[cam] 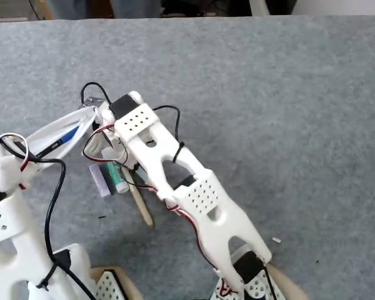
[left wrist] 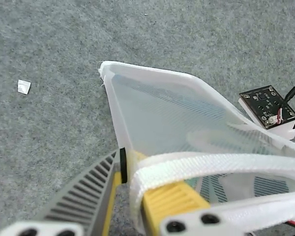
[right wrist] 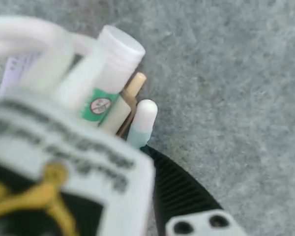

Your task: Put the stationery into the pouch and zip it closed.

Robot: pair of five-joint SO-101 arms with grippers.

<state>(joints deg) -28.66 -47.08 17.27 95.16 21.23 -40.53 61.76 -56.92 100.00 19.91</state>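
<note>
We see a grey felt-covered table (cam: 287,94), with both white arms gathered over its left part. The white translucent mesh pouch (left wrist: 157,113) is held by the left claw (left wrist: 124,166), which is closed on the pouch's rim with the fabric pinched tight in it. A blue pen (cam: 67,135) shows through the mesh. The right claw (cam: 106,150) hangs at the pouch's far end, right above a small heap of stationery that lies on the table outside the pouch and just beside it. We cannot tell how far this claw is open. In the heap lie a long wooden stick (cam: 142,206), a white glue stick with a green label (right wrist: 105,83), a pale lilac block (cam: 100,178) beside the glue stick, and a white-capped pale green pen (right wrist: 145,115) close against the right claw. A tiny white scrap (left wrist: 23,86) lies on the felt, apart from the pouch
</note>
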